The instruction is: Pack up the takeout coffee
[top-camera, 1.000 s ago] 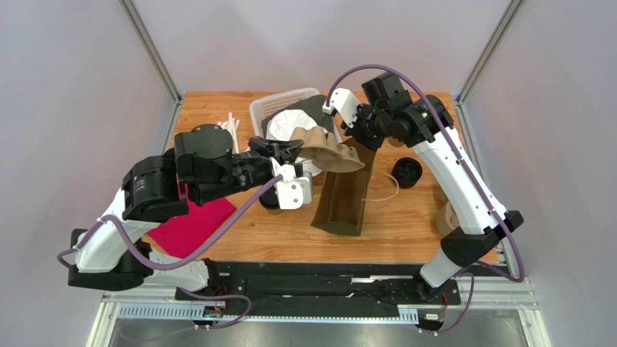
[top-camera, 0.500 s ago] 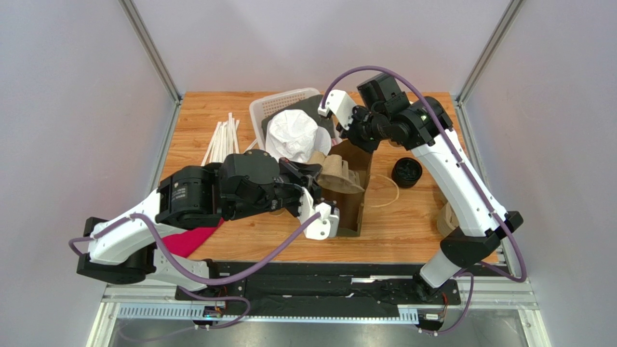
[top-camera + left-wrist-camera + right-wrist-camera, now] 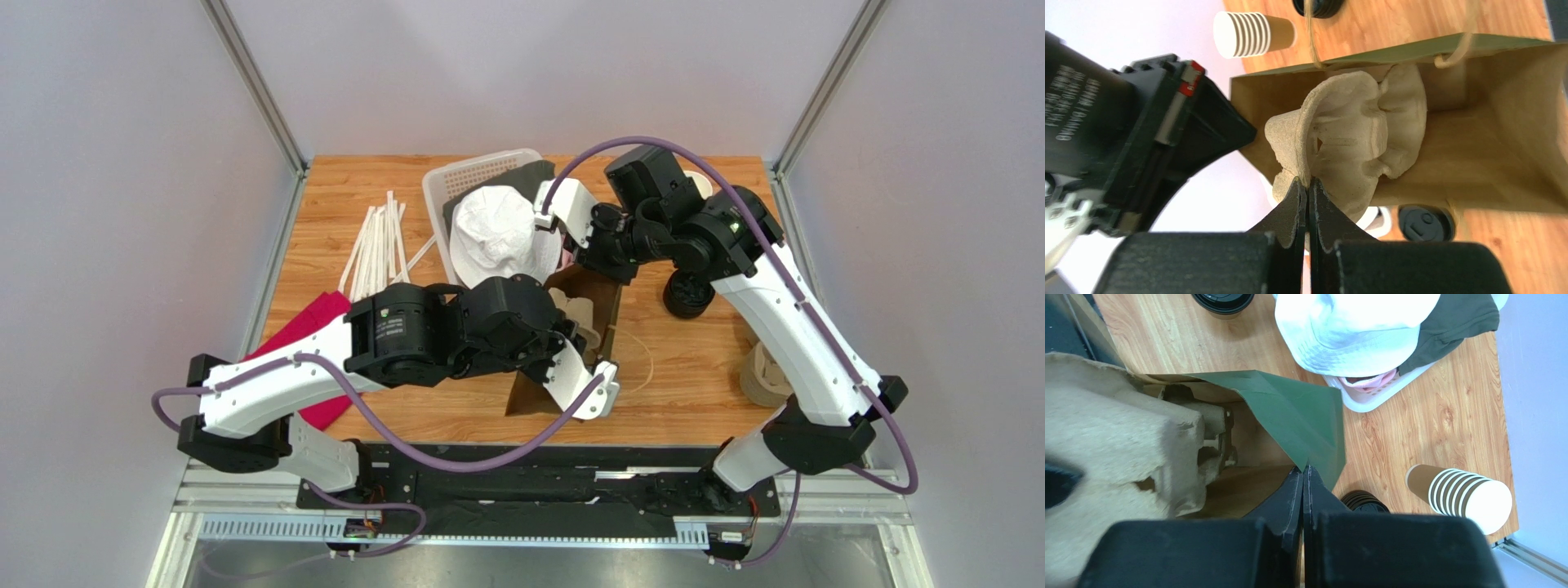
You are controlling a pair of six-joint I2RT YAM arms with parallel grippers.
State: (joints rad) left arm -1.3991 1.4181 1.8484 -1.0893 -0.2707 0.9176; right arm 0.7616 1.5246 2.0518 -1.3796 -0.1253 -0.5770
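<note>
Mouth of the paper bag (image 3: 1499,153) is open; the pulp carrier (image 3: 1352,135) sits partly inside, filling only part of it. The left gripper (image 3: 1309,190) clamps the carrier's rim, the right gripper (image 3: 1304,478) the bag's edge. The takeout coffee (image 3: 1425,222) stands outside, just beside the bag.

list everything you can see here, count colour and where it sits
table: one, wooden, under everything
paper bag: one, green outside, brown inside, centre
cup carrier: one, tan pulp, partly inside the bag
takeout coffee: one, only its black lid shows, beside the bag
lid pile: one, black, right of the bag
cup stack: one, brown with white rims, on its side, right edge
basket: one, white, far centre
hat: one, white, in the basket
dark cloth: one, under the hat
straws: a bunch, white, far left
red cloth: one, near left
left gripper: shut on the carrier's rim
right gripper: shut on the bag's edge
</note>
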